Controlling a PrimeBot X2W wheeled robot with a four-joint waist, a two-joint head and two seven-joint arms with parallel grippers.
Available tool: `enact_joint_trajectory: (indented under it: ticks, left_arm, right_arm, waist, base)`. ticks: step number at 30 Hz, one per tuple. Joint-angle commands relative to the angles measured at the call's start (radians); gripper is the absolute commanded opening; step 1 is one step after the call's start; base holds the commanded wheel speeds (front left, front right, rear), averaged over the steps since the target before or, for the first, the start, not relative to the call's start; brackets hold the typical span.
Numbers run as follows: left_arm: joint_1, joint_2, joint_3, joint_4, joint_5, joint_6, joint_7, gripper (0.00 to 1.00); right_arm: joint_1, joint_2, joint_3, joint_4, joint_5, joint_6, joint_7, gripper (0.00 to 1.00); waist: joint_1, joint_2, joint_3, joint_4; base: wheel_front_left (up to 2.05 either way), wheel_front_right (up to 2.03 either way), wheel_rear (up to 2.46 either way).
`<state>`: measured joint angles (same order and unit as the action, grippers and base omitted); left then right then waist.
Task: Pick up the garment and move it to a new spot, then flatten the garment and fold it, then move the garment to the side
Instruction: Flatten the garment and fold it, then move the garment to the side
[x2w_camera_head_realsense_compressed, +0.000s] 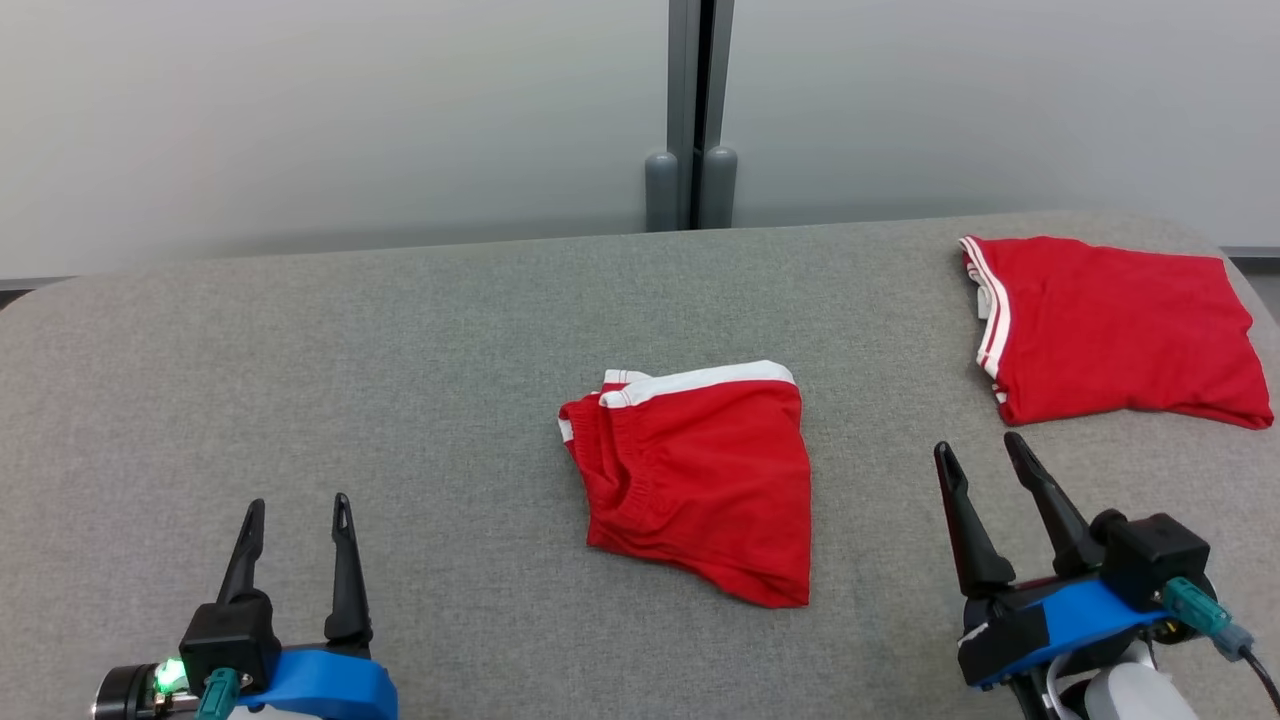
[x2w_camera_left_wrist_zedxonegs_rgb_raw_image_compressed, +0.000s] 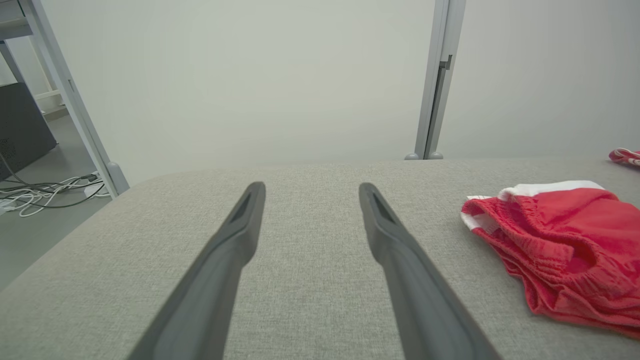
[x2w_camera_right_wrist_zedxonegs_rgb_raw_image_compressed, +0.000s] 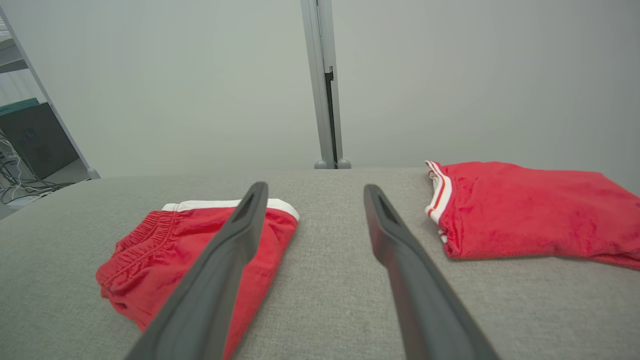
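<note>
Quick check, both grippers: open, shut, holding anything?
Left gripper: open, holding nothing.
Right gripper: open, holding nothing.

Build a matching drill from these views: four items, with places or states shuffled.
1. shorts
2. shirt
3. left tool
4. right tool

A. lower right of head view, open, just short of the shirt
B. middle of the table
C. far right of the table, folded
D. lower left of head view, open

Pairs: 1-B, 2-C, 3-D, 4-A
</note>
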<state>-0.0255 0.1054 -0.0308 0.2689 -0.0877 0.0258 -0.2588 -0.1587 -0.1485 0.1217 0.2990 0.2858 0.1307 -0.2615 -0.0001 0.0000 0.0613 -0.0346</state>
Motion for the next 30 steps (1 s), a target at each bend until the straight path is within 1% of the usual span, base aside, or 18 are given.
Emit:
enact_joint_trajectory:
  ticks: [1,6,12,20,30]
  left_arm:
    - [0.003,0.006,-0.001,-0.001,0.004,0.007,0.001,1.00]
    - [0.025,0.015,-0.003,-0.010,0.007,0.013,0.027,1.00]
    - [0.046,0.029,0.000,-0.025,-0.004,0.017,0.048,1.00]
    - [0.062,0.033,-0.008,-0.040,-0.008,0.026,0.064,1.00]
    - [0.065,0.038,-0.015,-0.052,-0.017,0.033,0.073,1.00]
  right_arm:
    - [0.020,0.006,-0.007,-0.004,-0.012,0.000,-0.004,1.00]
    - [0.062,0.043,-0.042,-0.005,-0.052,0.000,0.004,1.00]
    - [0.101,0.071,-0.068,-0.024,-0.090,0.000,0.042,1.00]
    - [0.128,0.090,-0.079,-0.049,-0.108,0.000,0.079,1.00]
    - [0.136,0.096,-0.084,-0.062,-0.114,0.000,0.092,1.00]
  waist:
    - [0.0001,0.0000,-0.004,0.002]
    - [0.0001,0.0000,-0.031,0.018]
    - [0.0001,0.0000,-0.051,0.031]
    - [0.0001,0.0000,-0.060,0.036]
    - [0.0001,0.0000,-0.058,0.030]
  base:
    - [0.00,0.00,0.00]
    - [0.00,0.00,0.00]
    - [0.00,0.00,0.00]
    - [0.00,0.00,0.00]
    - [0.00,0.00,0.00]
